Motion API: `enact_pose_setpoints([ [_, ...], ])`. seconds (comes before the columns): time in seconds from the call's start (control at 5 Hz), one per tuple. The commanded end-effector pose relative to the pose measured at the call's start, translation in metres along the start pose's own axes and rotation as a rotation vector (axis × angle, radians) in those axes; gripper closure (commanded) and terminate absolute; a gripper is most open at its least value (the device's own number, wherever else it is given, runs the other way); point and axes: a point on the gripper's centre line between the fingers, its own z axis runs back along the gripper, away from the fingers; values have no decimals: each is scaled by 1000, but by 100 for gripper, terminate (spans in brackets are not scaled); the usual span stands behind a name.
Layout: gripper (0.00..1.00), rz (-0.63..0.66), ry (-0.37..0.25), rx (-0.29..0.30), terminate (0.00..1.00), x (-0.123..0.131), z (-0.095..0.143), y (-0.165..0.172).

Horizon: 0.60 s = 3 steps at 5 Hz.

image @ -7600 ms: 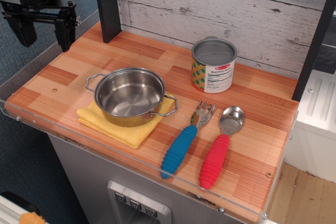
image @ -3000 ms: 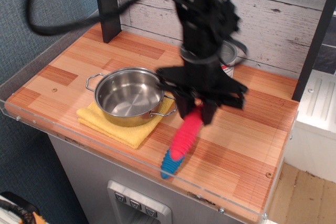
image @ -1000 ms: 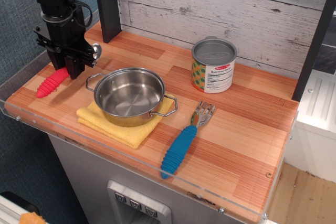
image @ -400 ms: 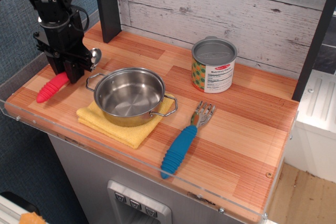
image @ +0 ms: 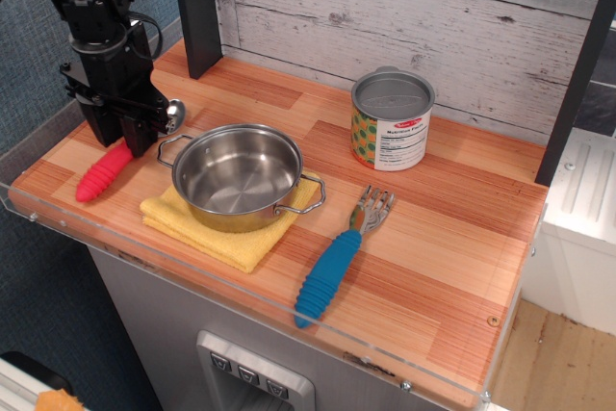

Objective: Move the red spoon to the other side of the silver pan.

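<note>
The silver pan (image: 237,176) stands on a yellow cloth (image: 224,244) at the front left of the wooden counter. The red spoon (image: 104,171) lies slanted to the left of the pan. Its red handle points to the front left edge and its silver bowl (image: 174,113) sits near the pan's left loop handle. My gripper (image: 123,140) comes down from above and straddles the spoon's neck, its fingers half open around it. The handle tip is at or just above the counter.
A blue-handled fork (image: 336,259) lies right of the pan. A printed tin can (image: 390,120) with a grey lid stands at the back. A black post (image: 197,9) rises behind the gripper. A clear rim (image: 58,221) runs along the counter's left and front edges.
Over the earlier frames the spoon went from right of the fork to the pan's left side. In the last second the gripper and spoon shifted slightly lower and towards the pan.
</note>
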Motion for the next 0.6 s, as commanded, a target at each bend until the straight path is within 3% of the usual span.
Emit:
enact_pose_setpoints([
  [0.0, 0, 35, -40, 21, 0, -4, 27, 11],
  [0.4, 0, 76, -103, 31, 0, 1, 64, 14],
])
